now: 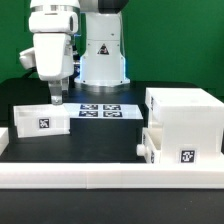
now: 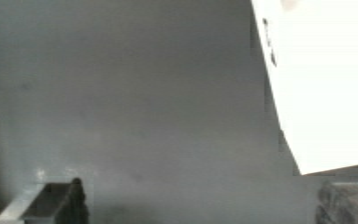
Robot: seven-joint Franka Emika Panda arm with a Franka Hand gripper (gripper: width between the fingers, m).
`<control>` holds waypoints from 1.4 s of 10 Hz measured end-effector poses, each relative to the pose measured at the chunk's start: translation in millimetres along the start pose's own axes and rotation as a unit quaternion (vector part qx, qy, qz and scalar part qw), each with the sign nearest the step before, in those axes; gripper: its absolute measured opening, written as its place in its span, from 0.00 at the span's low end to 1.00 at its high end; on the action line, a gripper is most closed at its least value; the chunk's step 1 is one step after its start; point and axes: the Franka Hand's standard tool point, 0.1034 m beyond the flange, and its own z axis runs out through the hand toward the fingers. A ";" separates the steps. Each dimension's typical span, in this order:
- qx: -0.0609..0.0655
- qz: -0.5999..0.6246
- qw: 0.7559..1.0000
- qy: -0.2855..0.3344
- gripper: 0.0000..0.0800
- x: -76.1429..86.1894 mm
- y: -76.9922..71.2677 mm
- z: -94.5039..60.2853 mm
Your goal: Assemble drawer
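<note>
Black tabletop (image 1: pixel 100 135), claw (image 1: pixel 57 98) (tips (image 2: pixel 59 198) cut off)

The housing (image 1: pixel 183 112) is white with black-and-white tags. The lone tray (image 1: pixel 40 120) and the tray at the housing (image 1: pixel 170 150) are white, each with a black-and-white square tag. The marker board (image 1: pixel 100 110) is white with black-and-white tags. The table (image 1: pixel 105 137) is black, the backdrop (image 1: pixel 185 40) green.

One housing (image 1: pixel 185 108), two trays (image 1: pixel 40 121) (image 1: pixel 170 150), one marker board (image 1: pixel 100 110).
</note>
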 end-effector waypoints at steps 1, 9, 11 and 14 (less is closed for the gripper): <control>0.000 0.022 1.000 0.001 0.81 0.1 -0.4 0.4; -0.008 0.402 0.916 0.002 0.81 -9.7 -39.7 10.0; -0.007 0.462 0.887 0.004 0.81 -9.0 -39.8 10.5; 0.000 0.543 0.840 0.003 0.81 -11.9 -46.9 12.9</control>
